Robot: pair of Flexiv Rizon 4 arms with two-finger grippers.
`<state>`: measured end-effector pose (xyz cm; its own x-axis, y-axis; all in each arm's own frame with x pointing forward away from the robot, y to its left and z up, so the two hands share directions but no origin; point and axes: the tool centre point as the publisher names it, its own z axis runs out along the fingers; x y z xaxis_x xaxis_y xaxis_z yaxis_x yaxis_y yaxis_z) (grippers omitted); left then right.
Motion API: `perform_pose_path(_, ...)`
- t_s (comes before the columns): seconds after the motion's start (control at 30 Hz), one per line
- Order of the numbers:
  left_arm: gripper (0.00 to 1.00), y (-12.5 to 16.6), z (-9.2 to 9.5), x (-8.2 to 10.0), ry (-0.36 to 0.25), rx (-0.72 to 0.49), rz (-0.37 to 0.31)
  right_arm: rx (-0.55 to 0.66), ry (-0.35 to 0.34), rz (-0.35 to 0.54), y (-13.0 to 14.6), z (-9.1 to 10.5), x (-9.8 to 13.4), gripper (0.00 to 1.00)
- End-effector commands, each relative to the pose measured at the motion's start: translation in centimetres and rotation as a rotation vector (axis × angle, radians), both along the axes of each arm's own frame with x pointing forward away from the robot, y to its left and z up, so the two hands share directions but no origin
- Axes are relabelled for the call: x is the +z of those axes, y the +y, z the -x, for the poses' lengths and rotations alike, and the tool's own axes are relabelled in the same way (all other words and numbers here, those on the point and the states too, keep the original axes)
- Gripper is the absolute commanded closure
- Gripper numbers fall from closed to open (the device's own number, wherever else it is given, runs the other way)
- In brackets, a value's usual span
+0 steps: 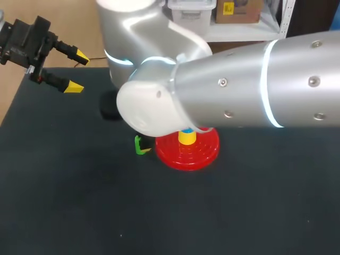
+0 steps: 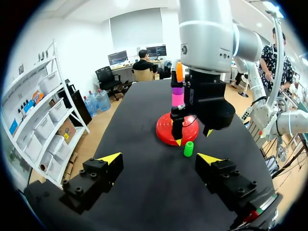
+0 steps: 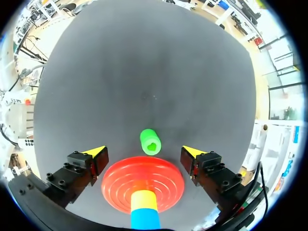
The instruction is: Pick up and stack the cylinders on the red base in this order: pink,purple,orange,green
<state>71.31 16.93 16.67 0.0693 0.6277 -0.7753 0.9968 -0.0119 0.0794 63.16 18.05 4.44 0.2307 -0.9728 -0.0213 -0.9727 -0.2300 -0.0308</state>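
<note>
Cylinders counted on the dark surface (image 1: 79,202): six, with five stacked and one loose, plus one red base (image 1: 204,154) and two pincers.

On the red base, the views together show the yellow cylinder lowest, then the blue, pink and purple cylinders and the orange cylinder (image 2: 179,72) on top. The green cylinder (image 3: 150,141) stands alone on the surface just beside the red base, not touching it. The right pincer (image 3: 144,152) hangs over the red base with its fingers spread wide and gripping nothing, one yellow tip to either side of the base's rim and the green cylinder below and ahead of them. The left pincer (image 2: 160,159) is well apart from the red base, raised near the surface's edge, also spread wide and empty.
</note>
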Motion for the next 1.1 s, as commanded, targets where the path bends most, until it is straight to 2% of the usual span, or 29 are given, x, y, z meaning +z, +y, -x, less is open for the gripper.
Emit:
perform_pose_path(0.03,0.0,0.0,-0.1,-0.1,-0.001,-0.001,0.0,-0.008,0.005,0.002,0.1,-0.2,-0.4,0.0)
perform_pose_path(0.27,0.0,0.0,-0.1,-0.1,-0.001,-0.001,0.0,-0.025,0.029,-0.009,0.3,-0.3,-0.9,0.0)
perform_pose_path(0.53,0.0,0.0,-0.1,-0.1,-0.001,-0.001,0.0,-0.023,0.025,0.016,0.7,-0.6,-2.0,0.0)
perform_pose_path(1.1,0.0,0.0,-0.1,-0.1,-0.001,-0.001,0.0,-0.036,0.041,0.035,0.9,-0.7,-2.6,0.0)
